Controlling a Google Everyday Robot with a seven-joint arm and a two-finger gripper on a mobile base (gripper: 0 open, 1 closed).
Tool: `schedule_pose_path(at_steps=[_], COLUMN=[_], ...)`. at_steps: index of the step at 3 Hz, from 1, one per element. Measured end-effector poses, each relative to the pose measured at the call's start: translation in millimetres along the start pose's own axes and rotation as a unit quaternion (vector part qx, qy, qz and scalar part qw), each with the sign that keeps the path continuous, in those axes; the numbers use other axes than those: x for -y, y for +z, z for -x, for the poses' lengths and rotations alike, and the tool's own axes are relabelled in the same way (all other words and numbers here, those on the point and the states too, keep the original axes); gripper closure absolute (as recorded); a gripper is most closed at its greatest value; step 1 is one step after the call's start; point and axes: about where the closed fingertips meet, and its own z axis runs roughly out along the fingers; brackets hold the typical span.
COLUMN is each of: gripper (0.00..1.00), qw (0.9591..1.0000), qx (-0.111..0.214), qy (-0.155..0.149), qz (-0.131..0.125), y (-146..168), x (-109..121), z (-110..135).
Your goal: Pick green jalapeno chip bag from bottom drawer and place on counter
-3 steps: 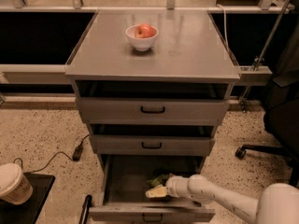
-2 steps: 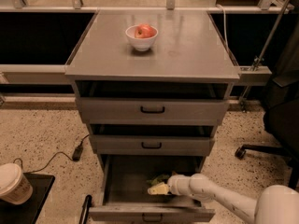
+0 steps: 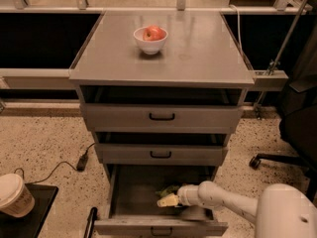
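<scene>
The bottom drawer [image 3: 129,192] is pulled open at the foot of the grey cabinet. Inside it lies the green jalapeno chip bag [image 3: 168,189], mostly hidden behind my gripper. My gripper [image 3: 167,201] reaches into the drawer from the right on a white arm, its pale fingertips right at the bag's near side. The counter [image 3: 198,48] is the cabinet's flat grey top, well above the gripper.
A white bowl [image 3: 150,39] with a red apple stands on the counter. The two upper drawers [image 3: 161,116] are slightly open. A paper cup [image 3: 14,195] on a black tray is at lower left, a cable on the floor, and an office chair base [image 3: 277,160] at right.
The gripper has shifted slightly right and a little farther into the drawer, closer against the bag. Nothing else has moved.
</scene>
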Motion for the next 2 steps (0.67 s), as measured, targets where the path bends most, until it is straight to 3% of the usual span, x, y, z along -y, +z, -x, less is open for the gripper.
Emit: schedule_pose_path(at_steps=[1, 2], gripper=[0.0, 0.0], qw=[0.9977, 0.9977], qx=[-0.058, -0.058], qy=[0.029, 0.029], qz=[-0.02, -0.02], y=[15.0, 15.1], x=[34.6, 34.6], z=[-31.3, -31.3])
